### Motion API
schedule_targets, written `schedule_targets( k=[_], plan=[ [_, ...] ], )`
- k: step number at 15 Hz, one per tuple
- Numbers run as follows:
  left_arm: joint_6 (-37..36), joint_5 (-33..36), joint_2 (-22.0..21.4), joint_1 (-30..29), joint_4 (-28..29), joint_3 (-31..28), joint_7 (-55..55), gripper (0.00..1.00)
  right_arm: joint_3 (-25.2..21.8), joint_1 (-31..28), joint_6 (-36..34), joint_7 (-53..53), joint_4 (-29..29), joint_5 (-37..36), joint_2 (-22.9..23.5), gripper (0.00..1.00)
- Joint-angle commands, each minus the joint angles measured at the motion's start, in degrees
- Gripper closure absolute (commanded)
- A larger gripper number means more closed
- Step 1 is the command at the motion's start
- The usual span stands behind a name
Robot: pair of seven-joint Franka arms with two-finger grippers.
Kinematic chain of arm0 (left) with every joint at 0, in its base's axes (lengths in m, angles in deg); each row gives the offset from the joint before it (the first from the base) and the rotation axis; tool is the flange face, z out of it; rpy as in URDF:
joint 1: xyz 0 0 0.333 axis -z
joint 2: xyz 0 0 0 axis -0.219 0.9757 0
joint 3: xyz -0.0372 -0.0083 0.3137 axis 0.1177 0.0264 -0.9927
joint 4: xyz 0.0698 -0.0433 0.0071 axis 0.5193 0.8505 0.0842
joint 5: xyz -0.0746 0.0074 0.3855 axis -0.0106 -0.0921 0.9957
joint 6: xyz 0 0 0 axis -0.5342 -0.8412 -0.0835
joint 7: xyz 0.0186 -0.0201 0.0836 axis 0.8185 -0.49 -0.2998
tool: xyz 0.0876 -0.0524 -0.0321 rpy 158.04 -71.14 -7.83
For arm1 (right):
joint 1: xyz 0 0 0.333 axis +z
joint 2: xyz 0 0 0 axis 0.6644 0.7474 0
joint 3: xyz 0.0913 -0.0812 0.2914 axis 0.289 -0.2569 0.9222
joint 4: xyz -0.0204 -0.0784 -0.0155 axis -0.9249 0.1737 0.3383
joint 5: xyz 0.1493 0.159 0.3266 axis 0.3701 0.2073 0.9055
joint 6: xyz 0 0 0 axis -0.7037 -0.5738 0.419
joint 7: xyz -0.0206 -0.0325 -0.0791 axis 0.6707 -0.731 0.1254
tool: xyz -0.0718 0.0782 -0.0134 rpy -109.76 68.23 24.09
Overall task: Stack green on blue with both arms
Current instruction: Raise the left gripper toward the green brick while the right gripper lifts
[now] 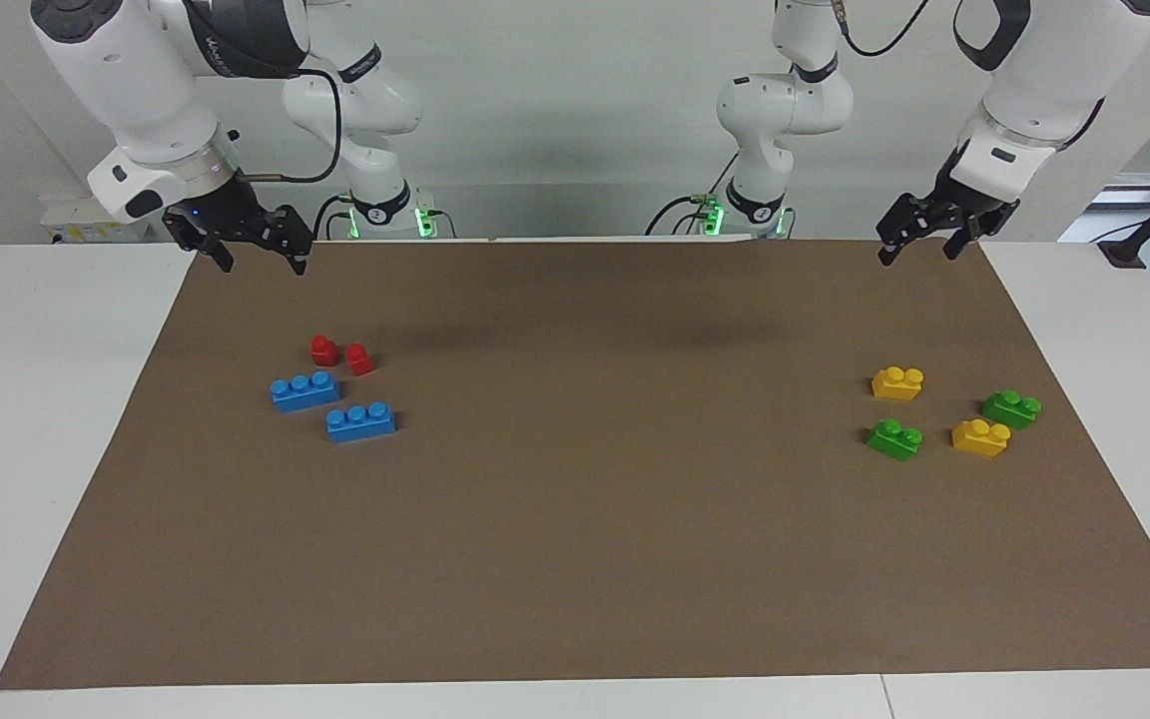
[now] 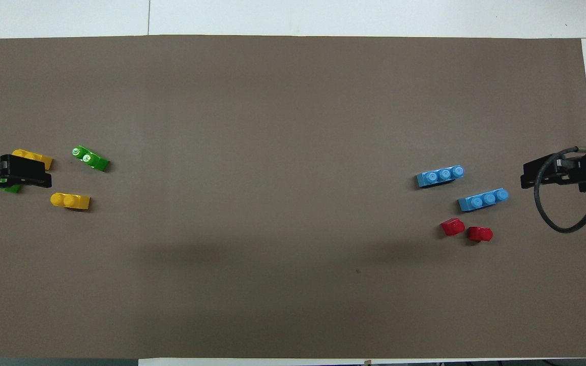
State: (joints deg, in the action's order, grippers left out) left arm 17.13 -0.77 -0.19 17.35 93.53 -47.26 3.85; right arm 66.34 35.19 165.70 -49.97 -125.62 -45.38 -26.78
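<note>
Item: brick set on brown mat (image 1: 575, 559), laid on the counter (image 1: 36, 449); landmark: the mat.

- Green bricks, two: one (image 1: 894, 438) and one (image 1: 1011, 408), at the mat's end by the left arm, mixed with two yellow bricks (image 1: 897, 382), (image 1: 980, 437). None stacked.
- Blue bricks, two: (image 1: 305, 390) and (image 1: 360, 421), at the mat's end by the right arm, just beside two red bricks (image 1: 323, 350), (image 1: 359, 359).
- Left gripper (image 1: 919, 245): raised over the mat's end by the green bricks, jaws open, empty.
- Right gripper (image 1: 251, 255): raised over the mat's other end, jaws open, empty.

Risks, as judged:
- Yellow and green share a shape and sit close; a descent slightly off would take or nudge a yellow.
- Blue bricks lie askew to the mat's edges; unaligned jaws would skid one into the reds.
- Green and blue lie well apart; misaligned studs at the meeting would leave green unseated.
</note>
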Motion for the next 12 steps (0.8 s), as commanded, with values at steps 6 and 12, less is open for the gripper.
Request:
schedule_targets(
  k=[6,12],
  plan=[
    [10.2,-0.5,-2.7,-1.6,11.1,0.2,-17.5,0.0,0.2,-1.6,1.6,-0.2,-1.8,-0.1,-1.2,0.0],
    [17.4,-0.6,-0.6,-3.5,15.4,0.2,-24.9,0.0,0.2,-2.3,3.5,-0.3,-1.7,0.0,-1.0,0.0]
  ],
)
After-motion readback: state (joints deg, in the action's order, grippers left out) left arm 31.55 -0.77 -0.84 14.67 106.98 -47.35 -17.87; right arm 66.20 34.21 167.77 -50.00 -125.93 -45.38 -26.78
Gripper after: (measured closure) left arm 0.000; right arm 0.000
